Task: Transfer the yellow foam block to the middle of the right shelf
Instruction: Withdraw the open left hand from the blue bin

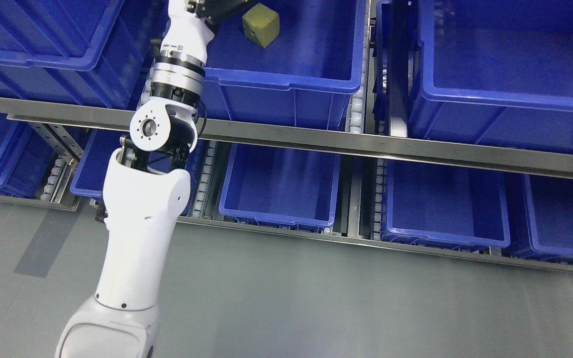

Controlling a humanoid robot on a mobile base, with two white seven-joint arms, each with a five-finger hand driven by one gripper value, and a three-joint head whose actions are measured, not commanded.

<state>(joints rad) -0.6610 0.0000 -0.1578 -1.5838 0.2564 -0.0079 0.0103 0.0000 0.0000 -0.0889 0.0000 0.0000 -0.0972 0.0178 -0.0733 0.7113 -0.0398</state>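
A yellow foam block (260, 24) lies on the floor of a blue bin (286, 82) on the upper shelf level, near the top of the head view. My left arm rises from the lower left, and its dark hand (214, 9) sits at the top edge just left of the block. Most of the hand is cut off by the frame. A small gap shows between hand and block. My right arm does not show.
A second large blue bin (505, 99) stands to the right on the same level, behind a metal shelf rail (366, 144). Below the rail are more blue bins (276, 214) (445, 233) on roller tracks. Grey floor (316, 298) fills the foreground.
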